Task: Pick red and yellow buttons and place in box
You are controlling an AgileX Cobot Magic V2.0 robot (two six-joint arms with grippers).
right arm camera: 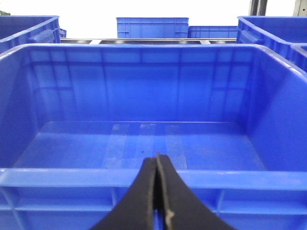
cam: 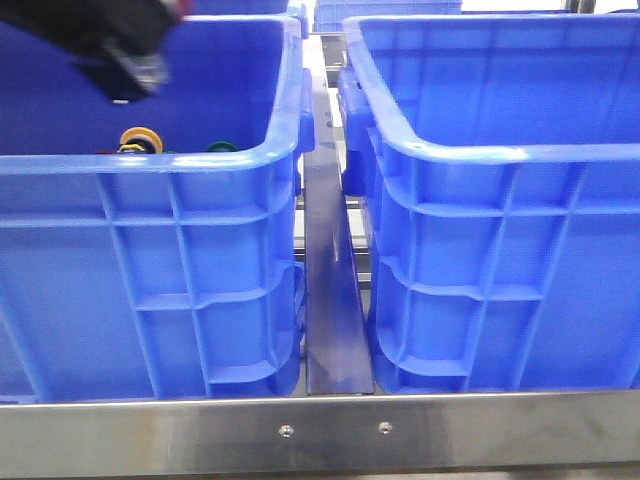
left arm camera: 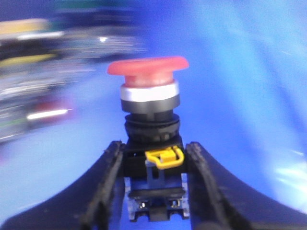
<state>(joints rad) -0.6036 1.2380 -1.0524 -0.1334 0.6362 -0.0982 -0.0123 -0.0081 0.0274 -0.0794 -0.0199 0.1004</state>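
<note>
My left gripper [left arm camera: 154, 148] is shut on the black base of the red button [left arm camera: 148, 72], which has a bright red mushroom cap on a silver collar and stands upright between the fingers. In the front view the left gripper [cam: 135, 65] is blurred above the left blue crate [cam: 150, 165]. A yellow ringed button [cam: 140, 140] lies low inside that crate. The right blue crate [cam: 500, 150], the box, holds nothing that shows; its rim fills the right wrist view [right arm camera: 72, 177]. My right gripper [right arm camera: 157, 160] is shut and empty, just before that rim.
A green-capped button [cam: 222, 147] lies beside the yellow one in the left crate. Several blurred parts [left arm camera: 38, 72] lie behind the red button. A steel rail [cam: 335, 300] runs between the crates. More blue crates [right arm camera: 151, 28] stand behind.
</note>
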